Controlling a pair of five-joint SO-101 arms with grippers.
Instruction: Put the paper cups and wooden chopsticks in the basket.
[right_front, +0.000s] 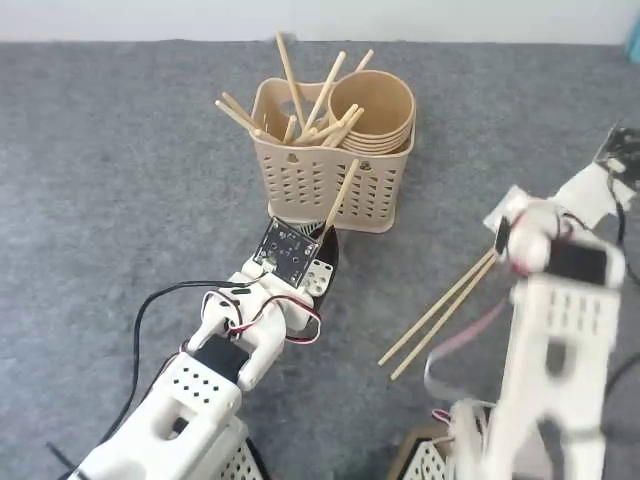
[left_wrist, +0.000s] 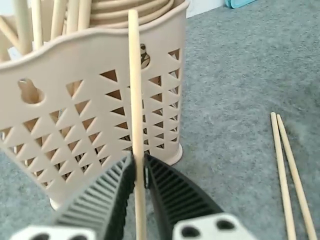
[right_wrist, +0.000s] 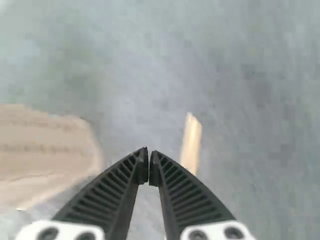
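Observation:
The beige perforated basket (right_front: 335, 190) stands at the back centre and holds stacked paper cups (right_front: 372, 110) and several wooden chopsticks (right_front: 300, 95). My left gripper (left_wrist: 139, 165) is shut on one chopstick (left_wrist: 134, 90), held upright just in front of the basket wall (left_wrist: 90, 125); from above, that chopstick (right_front: 340, 197) leans against the basket's front. Two more chopsticks (right_front: 440, 313) lie side by side on the carpet to the right, also seen from the left wrist (left_wrist: 287, 175). My right gripper (right_wrist: 148, 165) is shut and empty above the carpet, a chopstick tip (right_wrist: 190, 142) just beyond it.
Grey carpet (right_front: 120, 180) covers the table. The right arm's white body (right_front: 555, 330) rises at the right edge, close to the loose chopsticks. A black cable (right_front: 160, 300) loops beside the left arm. A blurred beige shape (right_wrist: 45, 150) sits to one side in the right wrist view.

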